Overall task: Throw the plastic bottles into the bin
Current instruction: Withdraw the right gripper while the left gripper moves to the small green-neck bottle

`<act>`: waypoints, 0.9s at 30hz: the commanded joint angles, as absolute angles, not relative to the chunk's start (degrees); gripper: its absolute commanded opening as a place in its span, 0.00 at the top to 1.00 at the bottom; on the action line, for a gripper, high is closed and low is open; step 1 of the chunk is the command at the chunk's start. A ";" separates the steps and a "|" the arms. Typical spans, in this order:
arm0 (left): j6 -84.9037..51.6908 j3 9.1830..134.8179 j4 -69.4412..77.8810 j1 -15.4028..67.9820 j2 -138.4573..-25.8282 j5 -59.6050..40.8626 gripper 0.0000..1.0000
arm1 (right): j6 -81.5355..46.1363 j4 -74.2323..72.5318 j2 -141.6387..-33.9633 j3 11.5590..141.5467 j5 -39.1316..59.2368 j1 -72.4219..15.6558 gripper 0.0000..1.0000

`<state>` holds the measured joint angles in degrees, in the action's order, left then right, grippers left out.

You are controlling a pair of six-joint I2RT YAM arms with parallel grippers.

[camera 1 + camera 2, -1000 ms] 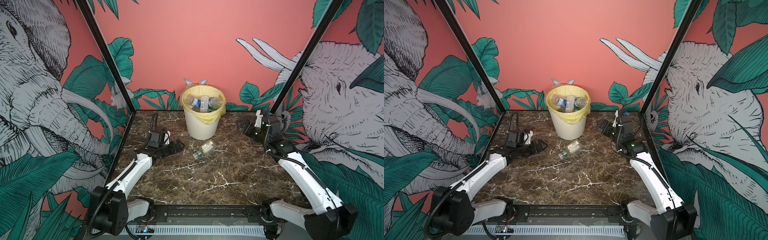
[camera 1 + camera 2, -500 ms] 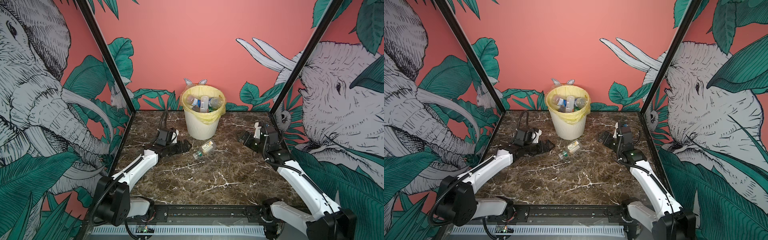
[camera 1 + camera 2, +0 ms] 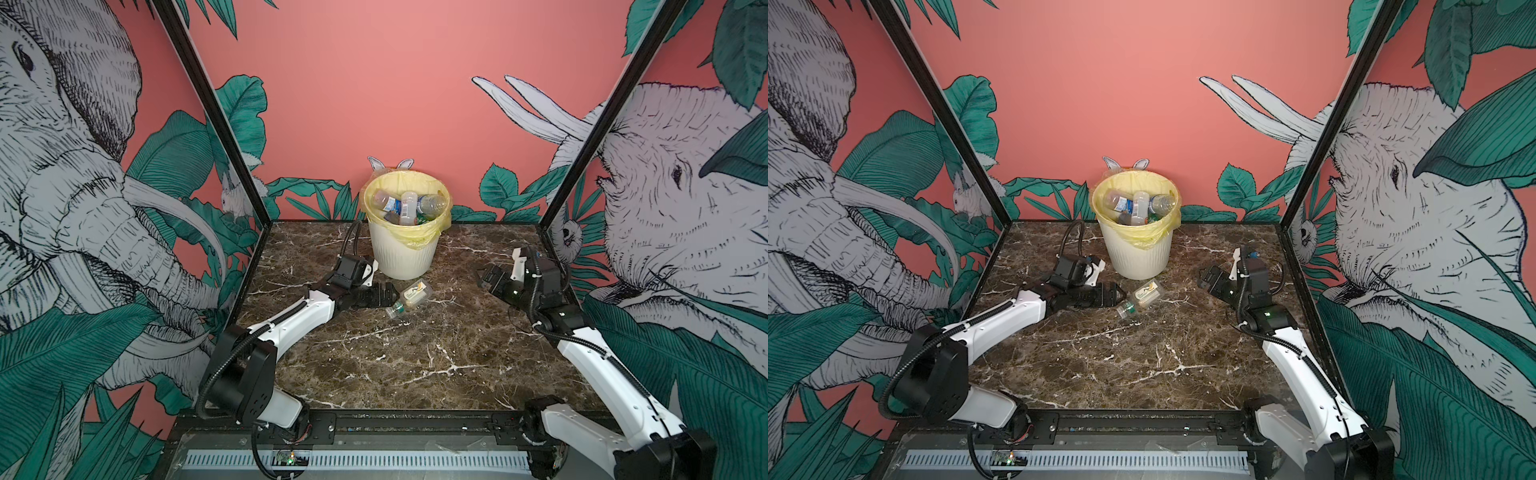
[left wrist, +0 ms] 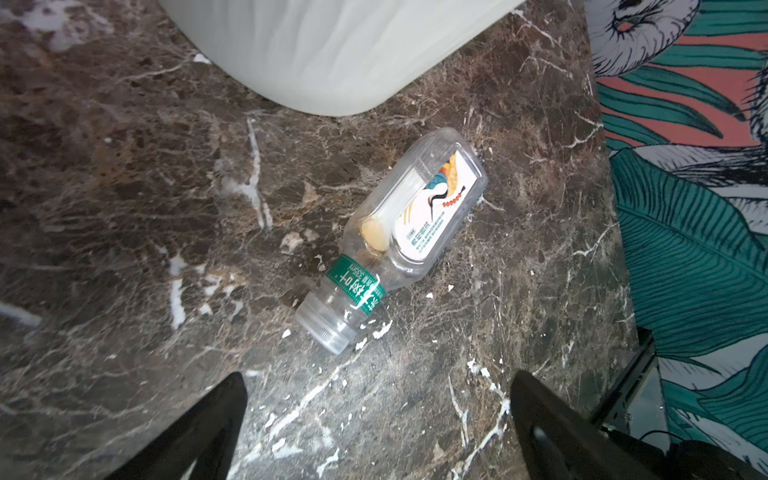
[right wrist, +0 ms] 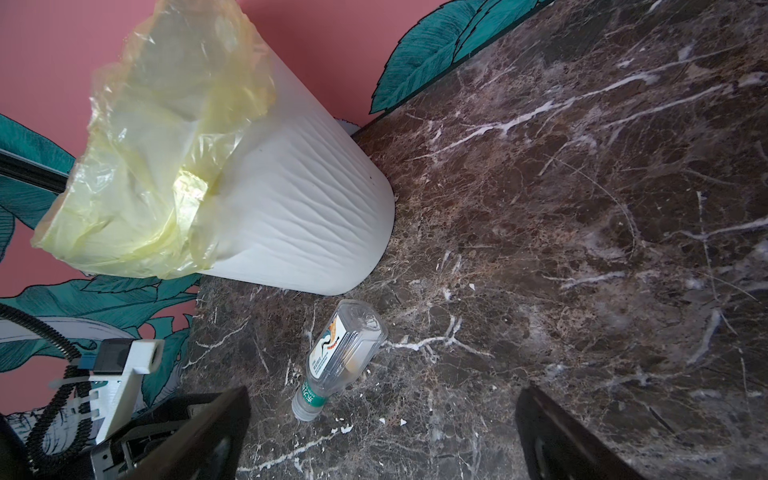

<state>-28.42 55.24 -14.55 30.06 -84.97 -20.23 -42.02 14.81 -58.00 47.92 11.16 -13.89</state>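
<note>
One clear plastic bottle (image 3: pixel 409 296) (image 3: pixel 1140 296) with a white label and a green neck band lies on its side on the marble table, just in front of the bin. The cream ribbed bin (image 3: pixel 401 257) (image 3: pixel 1136 257) has a yellow bag over its rim and holds several plastic bottles (image 3: pixel 409 205) (image 3: pixel 1138 205). My left gripper (image 3: pixel 390 292) (image 3: pixel 1121 296) is open, well above the table, its tips in the air short of the bottle; the left wrist view shows the bottle (image 4: pixel 399 232) beyond the gripper (image 4: pixel 379 376). My right gripper (image 3: pixel 488 278) (image 3: pixel 1208 278) (image 5: pixel 386 392) is open and empty, well right of the bottle (image 5: pixel 343 357).
The bin's wall (image 4: pixel 332 50) (image 5: pixel 299 216) stands close behind the bottle. Black frame posts and printed walls close in the table on the left, right and back. Brown marble table (image 3: pixel 415 365) stretches toward the front rail.
My left gripper has moved right through the air toward the bottle. My right gripper has dropped lower and come a little nearer the front. The bottle has not moved.
</note>
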 commanded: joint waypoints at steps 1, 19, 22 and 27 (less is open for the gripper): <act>-25.15 57.73 -12.76 31.65 -87.29 -18.43 0.01 | -42.53 12.83 -57.39 47.38 11.84 -13.52 0.01; -20.77 62.55 -8.02 36.84 -97.40 -12.60 0.02 | -43.42 12.48 -57.04 46.49 12.64 -12.97 0.01; -20.23 61.29 -5.61 37.59 -97.32 -10.71 0.02 | -43.44 12.41 -57.04 46.49 12.90 -12.91 0.01; -19.40 61.51 -4.24 38.39 -98.89 -8.76 0.02 | -43.51 12.21 -57.30 46.49 13.32 -12.73 0.01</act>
